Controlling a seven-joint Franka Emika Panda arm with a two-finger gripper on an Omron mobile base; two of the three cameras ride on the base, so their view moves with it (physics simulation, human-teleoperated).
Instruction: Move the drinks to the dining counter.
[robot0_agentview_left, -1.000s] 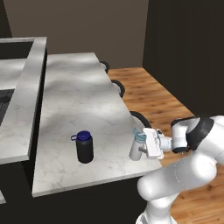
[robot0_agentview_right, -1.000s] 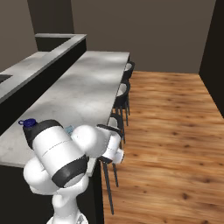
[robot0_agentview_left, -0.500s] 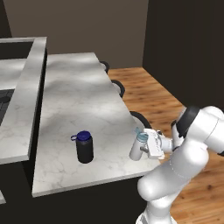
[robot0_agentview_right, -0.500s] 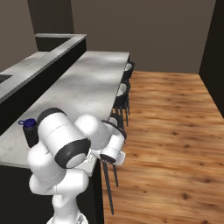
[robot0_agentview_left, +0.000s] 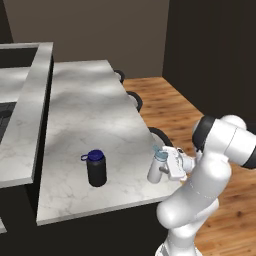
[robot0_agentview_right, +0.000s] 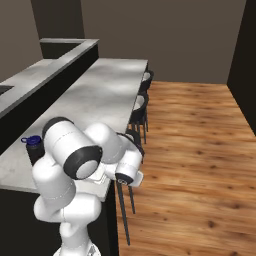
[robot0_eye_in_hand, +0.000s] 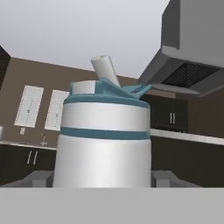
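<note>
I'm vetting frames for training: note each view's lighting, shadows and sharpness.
Left base view: soft light, mottled shading over the dining counter, faint shadow beside the black bottle. Right base view: dim, slightly soft. Hand view: white-grey bottle looms close, edges fairly crisp, no glare.

You get soft, even rendered light with no glare. The bench (robot0_agentview_left: 90, 120) reads bright with mottled grey shading, while the walls behind stay dim. The black bottle (robot0_agentview_left: 96, 169) casts almost no shadow. Both base views look slightly soft, and the hand view is fairly crisp up close.
</note>
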